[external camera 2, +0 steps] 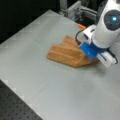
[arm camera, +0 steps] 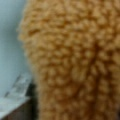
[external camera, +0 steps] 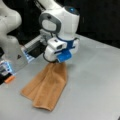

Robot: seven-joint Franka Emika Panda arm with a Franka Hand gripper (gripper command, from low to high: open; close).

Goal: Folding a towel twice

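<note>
The tan-orange terry towel [external camera: 47, 87] lies on the grey table in doubled layers, and its far end is drawn up into a peak. My gripper [external camera: 55, 62] sits right at that peak and is shut on the towel's raised edge. In a front view the towel [external camera 2: 67, 53] fans out to the left of the gripper [external camera 2: 92, 59], with its right end lifted under the white and blue hand. Towel pile [arm camera: 75, 60] fills the wrist view, and one fingertip [arm camera: 17, 93] shows at the lower left, against the cloth.
A small orange object [external camera: 10, 79] lies by the robot base [external camera: 10, 45]; it also shows in a front view [external camera 2: 81, 26]. A metal frame [external camera 2: 75, 10] stands behind the table. A black perforated board [external camera 2: 17, 107] borders the table [external camera: 95, 82].
</note>
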